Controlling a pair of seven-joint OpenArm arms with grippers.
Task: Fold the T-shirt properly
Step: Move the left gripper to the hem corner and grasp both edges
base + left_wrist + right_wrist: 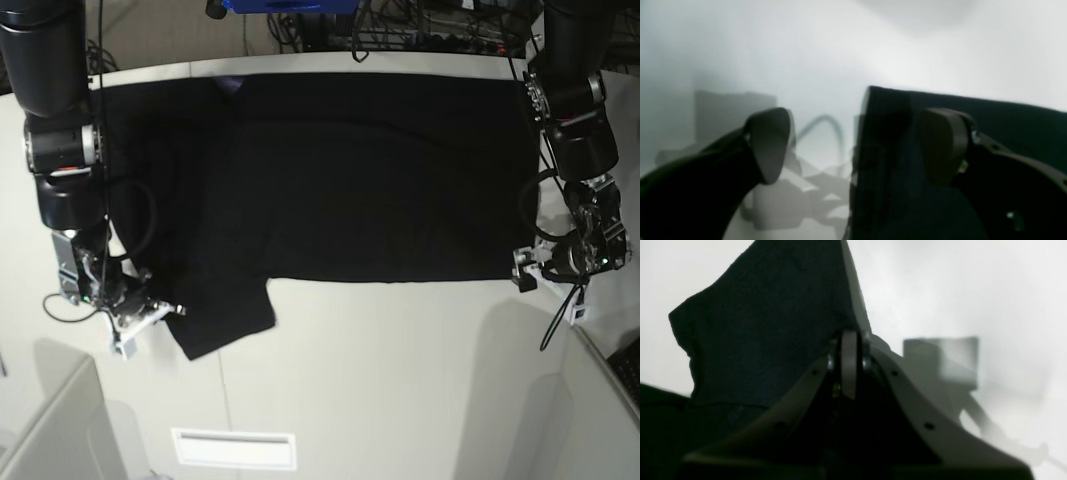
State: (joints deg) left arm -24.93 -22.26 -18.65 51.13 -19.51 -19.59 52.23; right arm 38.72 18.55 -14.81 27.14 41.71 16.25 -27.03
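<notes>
We see the bench (400, 400), white and wide, carrying the T-shirt (380, 190). The shirt lies spread across the far half of the bench, reaching from the far left edge to the far right, with one sleeve (225, 315) jutting toward the near side at the left. It is plain black on the side facing up; no print shows. The cloth looks soft and limp, lying mostly flat with a few low creases, and its near edge runs fairly straight from the sleeve to the right corner.

We judge that the step in hand is the first fold, with each arm placed at a near corner of the cloth. The right hand (849, 340), at the left of the base view, is pinched shut on the T-shirt by the sleeve's base, and the cloth rises in a peak from its closed tips. The left hand (853, 146), at the near right corner, stands wide open with nothing gripped; the shirt's edge sits between its tips, close to one of them. The next move probably calls for this hand to close on that corner, so both arms can lift and carry the near edge together, evenly, or the fold may skew.
</notes>
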